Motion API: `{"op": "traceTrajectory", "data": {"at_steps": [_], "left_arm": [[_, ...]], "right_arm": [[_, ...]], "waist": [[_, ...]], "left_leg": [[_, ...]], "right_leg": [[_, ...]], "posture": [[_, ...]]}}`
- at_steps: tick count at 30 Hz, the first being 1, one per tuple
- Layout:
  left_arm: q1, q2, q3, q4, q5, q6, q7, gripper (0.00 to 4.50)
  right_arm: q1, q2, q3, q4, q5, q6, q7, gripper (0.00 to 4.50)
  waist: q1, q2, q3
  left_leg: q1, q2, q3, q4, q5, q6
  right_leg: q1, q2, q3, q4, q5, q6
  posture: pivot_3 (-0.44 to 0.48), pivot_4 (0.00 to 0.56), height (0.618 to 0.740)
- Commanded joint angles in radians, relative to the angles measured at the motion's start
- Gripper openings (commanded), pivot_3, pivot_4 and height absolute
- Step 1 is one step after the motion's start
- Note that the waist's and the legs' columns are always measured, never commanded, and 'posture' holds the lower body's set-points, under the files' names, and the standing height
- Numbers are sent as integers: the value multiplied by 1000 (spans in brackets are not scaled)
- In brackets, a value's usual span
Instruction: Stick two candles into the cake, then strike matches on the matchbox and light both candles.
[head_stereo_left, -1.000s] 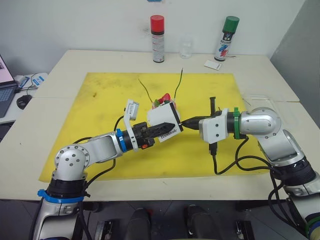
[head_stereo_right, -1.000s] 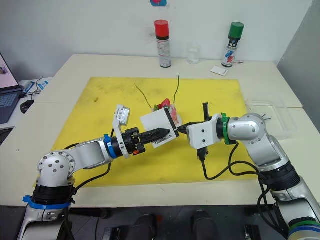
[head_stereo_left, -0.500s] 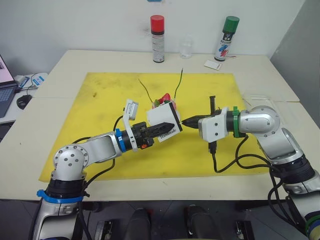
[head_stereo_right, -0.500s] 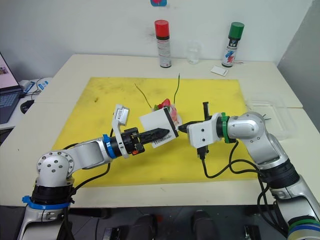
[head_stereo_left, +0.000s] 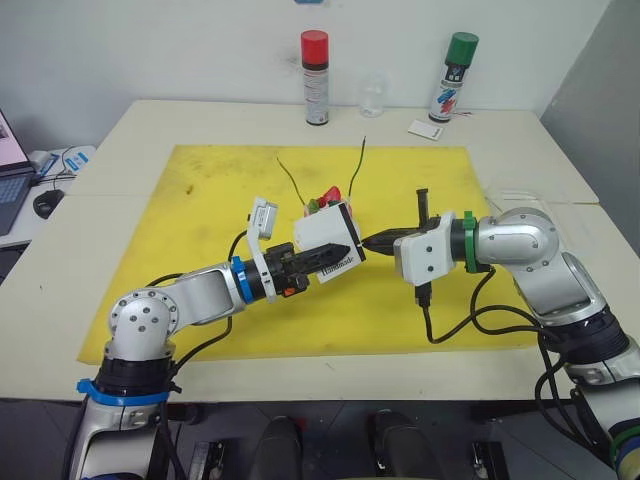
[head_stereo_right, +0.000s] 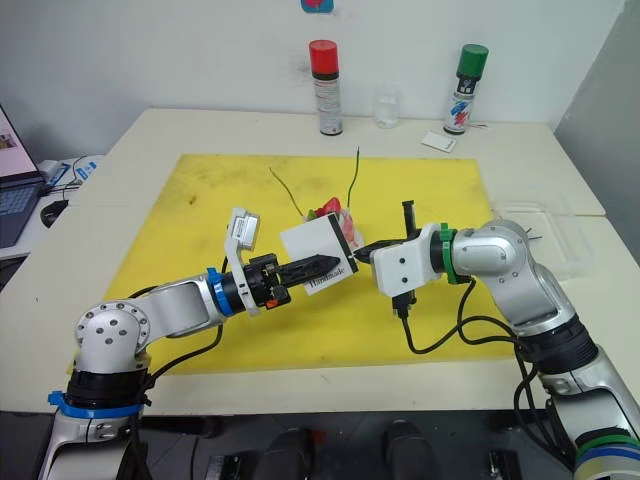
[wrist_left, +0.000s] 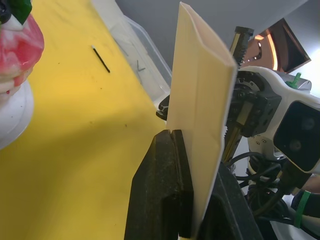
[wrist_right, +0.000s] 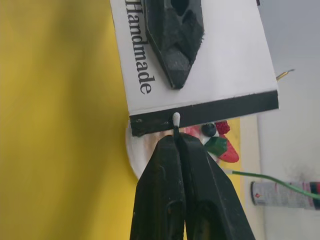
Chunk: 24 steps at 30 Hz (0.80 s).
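We see the right end effector (wrist_right: 176, 137), clenching a match (wrist_right: 176, 121), edge closer until its tip meets the matchbox (head_stereo_left: 328, 241) gripped by the left end effector (head_stereo_left: 335, 254): striking looks imminent.

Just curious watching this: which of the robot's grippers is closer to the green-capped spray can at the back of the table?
The right gripper is closer; the green-capped spray can stands beyond it. The left gripper, clamping the matchbox, sits farther over.

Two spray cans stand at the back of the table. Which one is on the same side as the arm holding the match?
The green-capped spray can. It stands at the back on the robot's right, the side of the right gripper pinching the match. The red-capped spray can stands further left.
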Motion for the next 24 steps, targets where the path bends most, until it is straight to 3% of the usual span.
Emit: {"op": "traceTrajectory", "data": {"at_steps": [1, 5, 9, 13, 16, 18, 24], "left_arm": [[-122, -8, 39, -25, -103, -12, -17, 0], [-258, 140, 196, 94, -229, -31, 14, 0], [-105, 204, 194, -34, -324, -16, 67, 0], [162, 219, 172, -213, -330, -32, 88, 0], [299, 245, 182, -258, -241, -32, 35, 0], [342, 249, 181, -269, -193, -44, 5, 0], [373, 218, 171, -288, -164, -107, 0, 0]], "right_arm": [[30, -77, 61, -11, -41, -96, 78, 20], [161, -264, -52, -76, 88, -157, 154, 20], [111, -263, -85, 4, 85, -109, 109, 20], [-48, -42, -94, 85, 109, 139, -22, 20], [-168, 124, -87, 118, 103, 259, -113, 20], [-226, 203, -76, 147, 84, 273, -168, 20], [-356, 347, -5, 291, -17, 249, -296, 20]], "waist": [[6, -1, 0], [20, -4, 3], [-16, 1, 3], [-32, -4, 5], [-31, -4, 6], [-25, -4, 6], [1, -5, 6]], "left_leg": [[0, 0, 0, 0, 0, 0], [-2, 0, -2, 0, 0, 0], [4, -1, 5, -2, -1, 0], [5, 2, 2, -2, -1, 0], [4, 2, -2, -1, 0, -1], [4, 1, -2, 0, 0, -1], [3, 1, -2, 0, 0, -1]], "right_leg": [[0, 0, 0, 0, 0, 0], [0, 0, -2, -1, 0, 0], [2, -4, 2, -1, 0, 4], [1, 0, 0, 3, 1, 4], [0, 2, -1, 6, 1, 2], [-1, 2, 0, 9, -2, -5], [0, 1, -1, 2, -2, -5]], "posture": [[0, 150, 740], [0, 150, 740], [0, 150, 740], [0, 150, 740], [0, 150, 740], [0, 150, 740], [0, 150, 740]]}}
